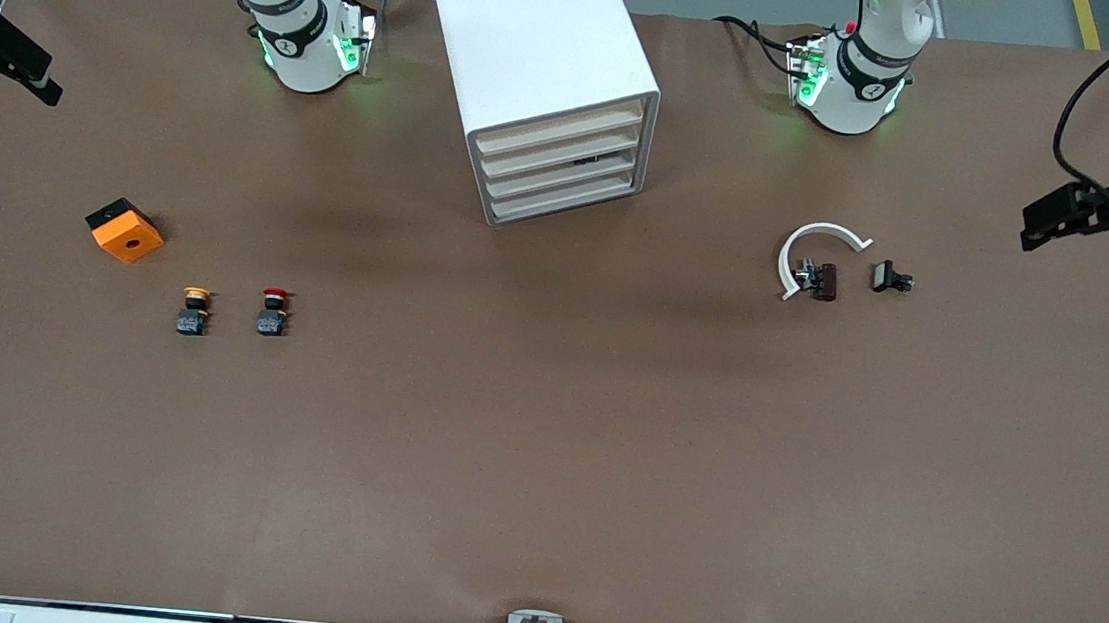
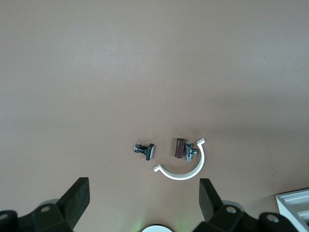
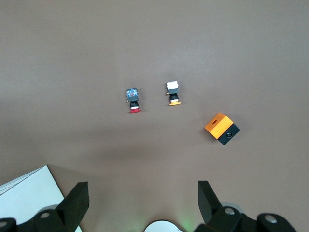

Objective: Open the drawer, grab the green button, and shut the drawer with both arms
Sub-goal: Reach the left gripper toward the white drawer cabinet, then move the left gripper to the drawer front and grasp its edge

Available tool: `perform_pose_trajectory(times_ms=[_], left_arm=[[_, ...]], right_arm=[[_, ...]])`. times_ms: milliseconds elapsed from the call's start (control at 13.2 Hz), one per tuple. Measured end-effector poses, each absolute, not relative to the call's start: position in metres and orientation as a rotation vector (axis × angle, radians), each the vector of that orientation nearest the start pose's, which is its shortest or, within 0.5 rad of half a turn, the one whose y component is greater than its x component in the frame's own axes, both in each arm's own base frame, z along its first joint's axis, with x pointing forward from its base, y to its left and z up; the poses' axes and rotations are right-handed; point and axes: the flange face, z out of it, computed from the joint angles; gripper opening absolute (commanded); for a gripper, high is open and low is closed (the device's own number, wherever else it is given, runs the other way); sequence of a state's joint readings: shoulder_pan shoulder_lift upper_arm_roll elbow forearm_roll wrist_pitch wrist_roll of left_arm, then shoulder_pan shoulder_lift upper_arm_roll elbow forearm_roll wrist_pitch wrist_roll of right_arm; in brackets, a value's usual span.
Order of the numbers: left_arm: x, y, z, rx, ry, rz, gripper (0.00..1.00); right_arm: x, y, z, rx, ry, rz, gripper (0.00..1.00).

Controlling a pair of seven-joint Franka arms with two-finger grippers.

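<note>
- Hovering over the table [image 1: 541,471] at its left-arm end edge, the left gripper [image 2: 143,199] has its fingers [image 2: 77,199] spread wide with nothing between them.
- Right gripper [image 3: 143,199]: up over the right-arm end edge of the table, near the corner on the bases' side. Its fingers [image 3: 76,200] are spread wide and hold nothing.
- Both arms are drawn back to the table ends and touch no object.
- Button with the green cap: not seen in any view, so its place cannot be told.
- White drawer cabinet [image 1: 538,39]: stands near the table edge on the bases' side, between the two bases. Its four drawers [image 1: 562,167] sit flush. A small dark shape shows in a gap between two drawer fronts; what it is cannot be told.
- Toward the left-arm end lies a white C-shaped clip [image 1: 807,231]. A brown and metal part [image 1: 824,281] lies at its open side, touching or nearly so. A small black and metal part [image 1: 889,278] lies just beside, apart from it.
- Toward the right-arm end lies an orange and black box [image 1: 125,230]. The yellow-capped button [image 1: 194,310] and the red-capped button [image 1: 272,312] lie side by side, nearer the front camera than the box.
</note>
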State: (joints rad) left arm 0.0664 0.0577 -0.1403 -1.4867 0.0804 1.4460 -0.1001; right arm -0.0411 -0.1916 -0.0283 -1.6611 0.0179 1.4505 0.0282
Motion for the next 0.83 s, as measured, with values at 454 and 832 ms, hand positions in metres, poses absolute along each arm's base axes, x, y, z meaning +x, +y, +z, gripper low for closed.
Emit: perform_pose_trajectory(times_ms=[454, 832], left_arm=[[0.601, -0.072, 0.521, -2.979, -0.187, 0.364, 1.00], [0.588, -0.207, 0.444, -2.775, -0.656, 0.435, 1.00]], right_arm=[[0.479, -0.033, 0.671, -3.116, 0.114, 0.028, 1.00], [0.479, -0.033, 0.671, -3.116, 0.112, 0.027, 1.00]])
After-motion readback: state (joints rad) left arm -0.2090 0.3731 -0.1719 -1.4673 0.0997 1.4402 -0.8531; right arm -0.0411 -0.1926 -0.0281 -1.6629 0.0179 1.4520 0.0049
